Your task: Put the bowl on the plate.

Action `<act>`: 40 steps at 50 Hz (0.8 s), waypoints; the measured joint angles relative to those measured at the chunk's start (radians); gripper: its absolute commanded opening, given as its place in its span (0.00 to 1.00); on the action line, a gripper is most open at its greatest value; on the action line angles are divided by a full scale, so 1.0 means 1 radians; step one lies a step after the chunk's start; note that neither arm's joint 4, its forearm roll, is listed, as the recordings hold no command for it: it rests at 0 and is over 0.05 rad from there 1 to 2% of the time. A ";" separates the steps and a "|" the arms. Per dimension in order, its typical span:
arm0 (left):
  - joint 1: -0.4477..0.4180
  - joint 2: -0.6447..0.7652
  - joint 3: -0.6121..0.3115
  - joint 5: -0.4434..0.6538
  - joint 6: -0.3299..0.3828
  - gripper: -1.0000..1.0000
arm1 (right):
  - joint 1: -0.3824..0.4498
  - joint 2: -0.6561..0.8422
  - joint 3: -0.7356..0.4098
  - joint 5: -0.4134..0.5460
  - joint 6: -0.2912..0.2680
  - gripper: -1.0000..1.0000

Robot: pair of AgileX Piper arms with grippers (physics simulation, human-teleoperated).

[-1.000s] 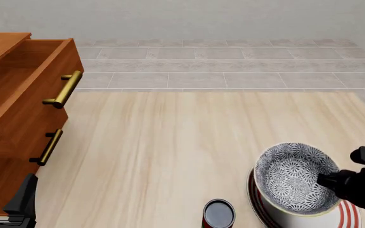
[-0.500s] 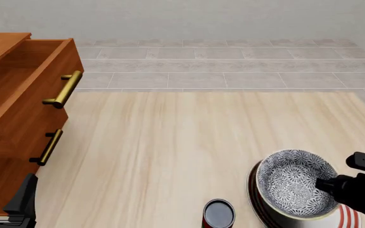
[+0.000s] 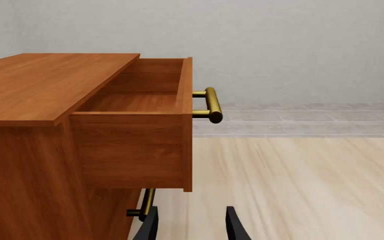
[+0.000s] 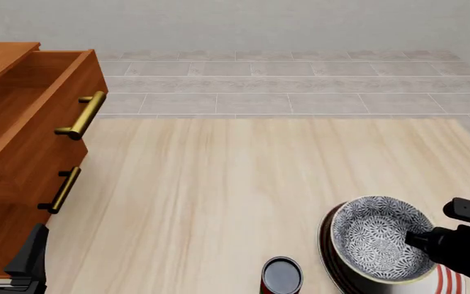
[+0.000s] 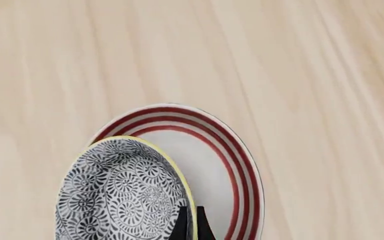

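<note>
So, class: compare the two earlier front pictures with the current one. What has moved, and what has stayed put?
The right gripper, shut on the bowl's rim, has lowered the bowl toward the plate. The can, the drawer unit and the left gripper have not moved.

The bowl (image 4: 379,246) sits on the plate (image 4: 450,281) at the counter's (image 4: 243,184) near right, a can (image 4: 281,275) just left, the drawer cabinet (image 4: 22,153) far left.

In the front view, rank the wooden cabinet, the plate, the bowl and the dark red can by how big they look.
1. Wooden cabinet, largest by far, though cropped at the left edge.
2. Plate, mostly hidden under the bowl and cropped, yet its rim reaches wider.
3. Bowl.
4. Dark red can, smallest, cropped at the bottom edge.
</note>
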State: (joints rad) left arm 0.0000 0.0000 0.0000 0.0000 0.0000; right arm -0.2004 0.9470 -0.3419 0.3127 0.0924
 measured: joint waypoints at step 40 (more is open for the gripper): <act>0.000 0.000 0.000 0.000 0.000 1.00 | -0.002 -0.025 -0.039 0.041 -0.005 1.00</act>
State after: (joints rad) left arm 0.0000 0.0000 0.0000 0.0000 0.0000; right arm -0.2020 0.9222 -0.3809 0.3539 0.0870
